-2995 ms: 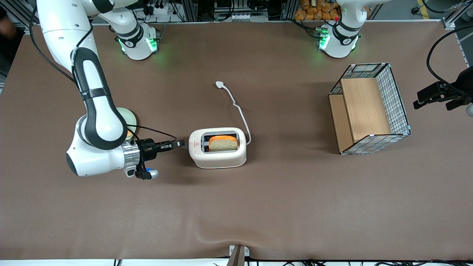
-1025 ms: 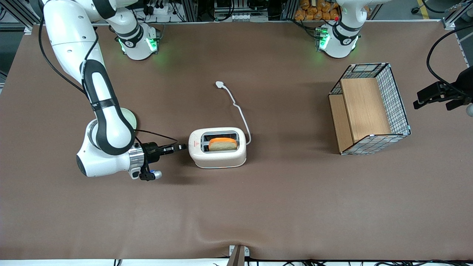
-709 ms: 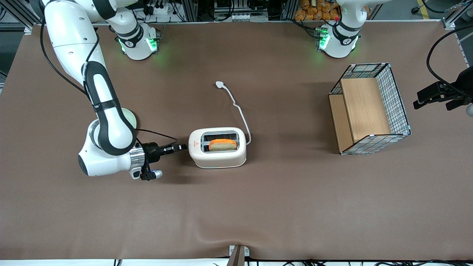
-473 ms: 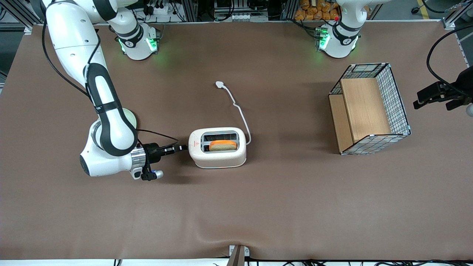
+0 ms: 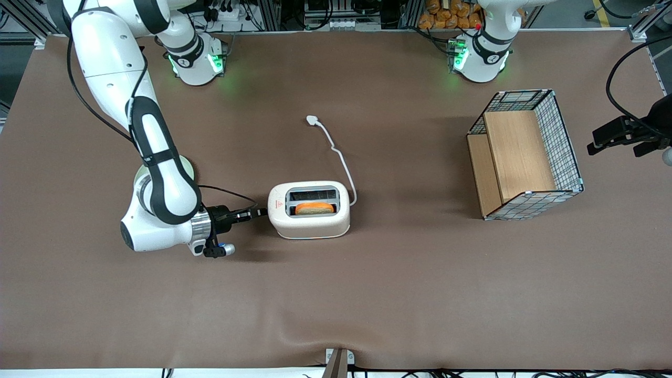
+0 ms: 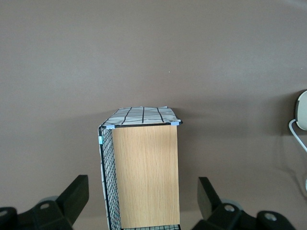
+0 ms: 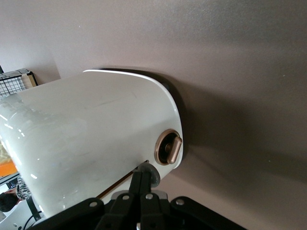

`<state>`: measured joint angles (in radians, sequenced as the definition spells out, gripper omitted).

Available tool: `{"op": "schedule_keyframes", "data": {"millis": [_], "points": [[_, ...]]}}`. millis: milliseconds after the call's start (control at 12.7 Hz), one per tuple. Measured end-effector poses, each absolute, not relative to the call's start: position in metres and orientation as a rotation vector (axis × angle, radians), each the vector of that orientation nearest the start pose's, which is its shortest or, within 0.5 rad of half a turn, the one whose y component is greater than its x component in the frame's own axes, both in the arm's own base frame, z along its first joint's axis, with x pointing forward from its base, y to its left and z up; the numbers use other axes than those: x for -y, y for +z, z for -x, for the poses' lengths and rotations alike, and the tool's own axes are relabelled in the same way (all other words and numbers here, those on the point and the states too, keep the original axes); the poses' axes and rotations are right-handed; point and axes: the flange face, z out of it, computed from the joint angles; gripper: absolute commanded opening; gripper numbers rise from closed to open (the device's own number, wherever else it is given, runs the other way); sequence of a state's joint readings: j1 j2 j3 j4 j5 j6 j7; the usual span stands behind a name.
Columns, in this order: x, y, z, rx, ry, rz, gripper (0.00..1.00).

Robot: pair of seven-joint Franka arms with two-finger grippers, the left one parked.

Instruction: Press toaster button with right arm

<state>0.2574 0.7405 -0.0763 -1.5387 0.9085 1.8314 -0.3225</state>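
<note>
Toaster (image 5: 310, 211): one unit, cream-white, standing on the brown table (image 5: 367, 294) with its narrow end facing the working arm's end of the table. A small red mark sits on its top; no writing on it is legible. Two slots are visible in the front view; the one nearer the camera holds one slice of bread (image 5: 314, 208) with an orange crust. The right arm (image 5: 157, 189) lies low beside the toaster, and its gripper (image 5: 261, 212) meets the narrow end, fingers drawn together. The right wrist view alone shows the end face: the closed fingertips (image 7: 145, 176) rest on the grey toaster button (image 7: 148, 171), beside one bronze-ringed dial (image 7: 169, 147). One white cord (image 5: 338, 155) runs from the toaster to one plug (image 5: 312, 120), farther from the camera. One wire basket (image 5: 525, 153) with wooden panels stands toward the parked arm's end; the left wrist view shows it from above.
</note>
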Motion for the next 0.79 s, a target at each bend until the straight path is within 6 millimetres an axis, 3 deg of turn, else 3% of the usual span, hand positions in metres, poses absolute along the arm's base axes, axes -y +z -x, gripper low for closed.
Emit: {"op": "schedule_keyframes", "data": {"millis": [788], "points": [[-0.1912,0.2088,-0.6479,0.095,0.423,2.328,0.00]]}}
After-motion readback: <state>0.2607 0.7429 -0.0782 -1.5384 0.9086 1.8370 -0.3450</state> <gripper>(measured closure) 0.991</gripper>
